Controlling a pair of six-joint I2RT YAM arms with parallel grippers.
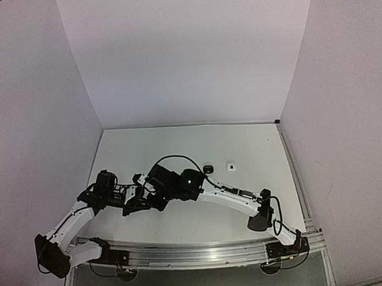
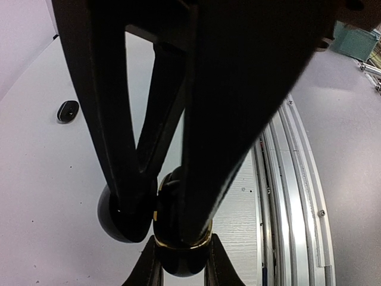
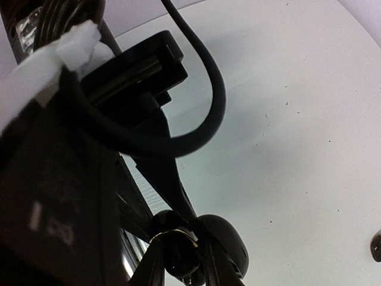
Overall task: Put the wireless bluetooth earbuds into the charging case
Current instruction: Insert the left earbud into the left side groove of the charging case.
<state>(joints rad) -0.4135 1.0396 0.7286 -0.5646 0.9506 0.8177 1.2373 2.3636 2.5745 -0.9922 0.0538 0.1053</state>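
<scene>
Between the left gripper's [image 2: 183, 244] narrowed fingers sits the black charging case [image 2: 177, 265], pinched tight. The right gripper [image 3: 178, 253] straddles it too, though I can't tell its grip. Well beyond them, a black earbud [image 1: 207, 167] and a white earbud [image 1: 231, 167] lie on the table [image 1: 178, 144].

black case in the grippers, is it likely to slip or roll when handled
The black case looks glossy and rounded, so it probably slips easily in a pinch grip. With that pebble shape it would likely rock or roll if set on the table. It looks small beside the left gripper, so it is probably light.
</scene>
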